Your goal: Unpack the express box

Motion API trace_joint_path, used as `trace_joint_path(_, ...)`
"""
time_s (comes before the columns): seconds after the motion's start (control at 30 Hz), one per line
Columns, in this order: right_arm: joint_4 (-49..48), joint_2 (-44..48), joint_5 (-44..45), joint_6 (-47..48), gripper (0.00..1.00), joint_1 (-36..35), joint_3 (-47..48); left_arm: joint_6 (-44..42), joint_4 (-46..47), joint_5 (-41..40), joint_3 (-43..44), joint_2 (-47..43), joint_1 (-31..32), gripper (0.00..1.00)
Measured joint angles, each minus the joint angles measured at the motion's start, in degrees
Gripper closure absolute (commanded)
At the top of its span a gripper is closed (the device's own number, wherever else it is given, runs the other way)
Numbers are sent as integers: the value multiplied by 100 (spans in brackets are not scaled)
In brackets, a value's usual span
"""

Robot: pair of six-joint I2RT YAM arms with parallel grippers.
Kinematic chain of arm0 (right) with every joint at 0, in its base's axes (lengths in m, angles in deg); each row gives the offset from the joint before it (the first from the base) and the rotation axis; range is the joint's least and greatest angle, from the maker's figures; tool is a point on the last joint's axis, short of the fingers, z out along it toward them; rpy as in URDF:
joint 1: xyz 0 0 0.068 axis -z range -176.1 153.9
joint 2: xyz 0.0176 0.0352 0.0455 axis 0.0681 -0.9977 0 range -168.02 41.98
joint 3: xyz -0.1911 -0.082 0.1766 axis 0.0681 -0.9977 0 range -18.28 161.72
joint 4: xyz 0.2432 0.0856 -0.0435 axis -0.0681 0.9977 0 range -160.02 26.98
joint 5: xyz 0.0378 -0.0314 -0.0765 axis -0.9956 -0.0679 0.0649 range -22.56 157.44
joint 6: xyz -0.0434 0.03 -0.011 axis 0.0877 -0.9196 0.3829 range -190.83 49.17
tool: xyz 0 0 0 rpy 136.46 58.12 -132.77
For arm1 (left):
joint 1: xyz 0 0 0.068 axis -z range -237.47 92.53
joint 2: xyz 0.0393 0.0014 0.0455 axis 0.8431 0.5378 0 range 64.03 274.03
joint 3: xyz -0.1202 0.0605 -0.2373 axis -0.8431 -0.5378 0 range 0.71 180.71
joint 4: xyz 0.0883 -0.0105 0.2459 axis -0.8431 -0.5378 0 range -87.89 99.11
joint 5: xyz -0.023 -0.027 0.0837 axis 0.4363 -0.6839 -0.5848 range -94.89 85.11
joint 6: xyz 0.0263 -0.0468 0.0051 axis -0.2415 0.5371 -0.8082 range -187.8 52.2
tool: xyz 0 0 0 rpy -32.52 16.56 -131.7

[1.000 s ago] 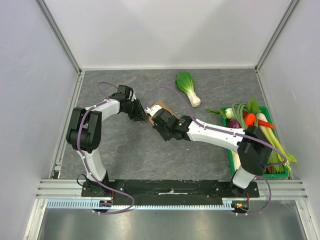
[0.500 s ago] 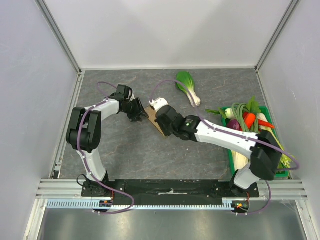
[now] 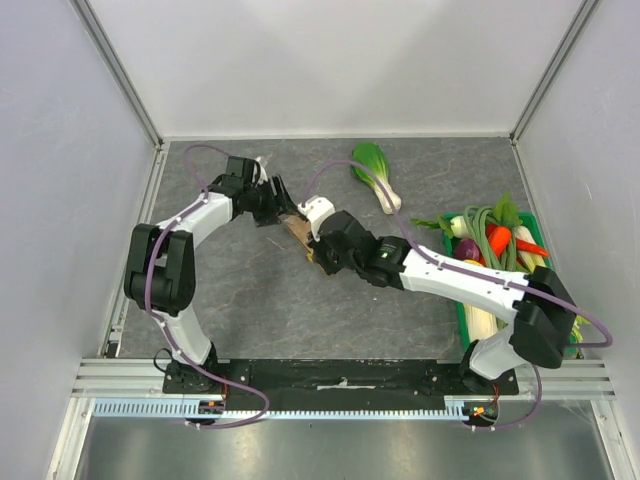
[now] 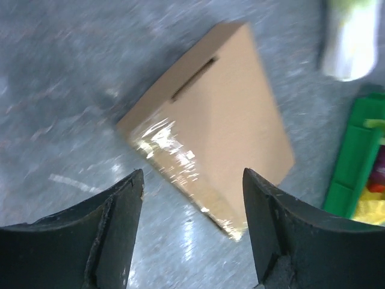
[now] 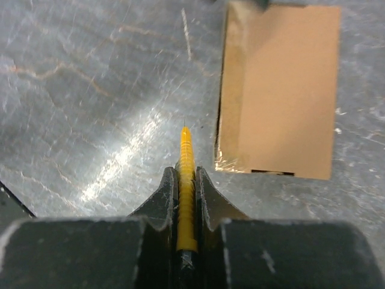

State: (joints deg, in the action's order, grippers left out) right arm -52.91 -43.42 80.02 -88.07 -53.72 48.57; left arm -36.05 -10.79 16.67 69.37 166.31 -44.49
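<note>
On the near side of the express box, the right gripper (image 5: 186, 180) is clamped tight on a slim yellow ribbed tool (image 5: 186, 198). The tool's tip points forward, just beside the box's left long edge and short of touching it.

The express box (image 5: 283, 90), a small flat plain brown cardboard one with shiny tape along an edge, lies flat on the grey stone-patterned desk (image 3: 250, 310). From this gripper it sits ahead and slightly right, with its long axis roughly parallel to the tool. The coming move looks like a short sideways shift onto the taped seam, and the right arm is the better placed for it.

At the box's far-left end, the left gripper (image 4: 192, 177) hangs over it with its fingers apart, holding nothing.

Right of the box stands a green plastic vegetable crate (image 4: 346, 168), and beyond the box lies a green-and-white bok choy (image 3: 375, 172).

By count there is one box, one tool, one bok choy, one crate and two grippers.
</note>
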Motion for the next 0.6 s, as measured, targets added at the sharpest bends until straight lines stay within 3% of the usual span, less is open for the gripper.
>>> trace_joint_path(0.13,7,-278,-350,103,100,-13,-118,-33,629,518,505,262,0,32)
trace_joint_path(0.37,-70,-555,-378,129,100,-20,-352,-31,1941,1464,1690,1755,221,35)
trace_joint_path(0.6,-120,-723,7,66,100,-20,-501,-85,1869,1370,2531,2704,717,36)
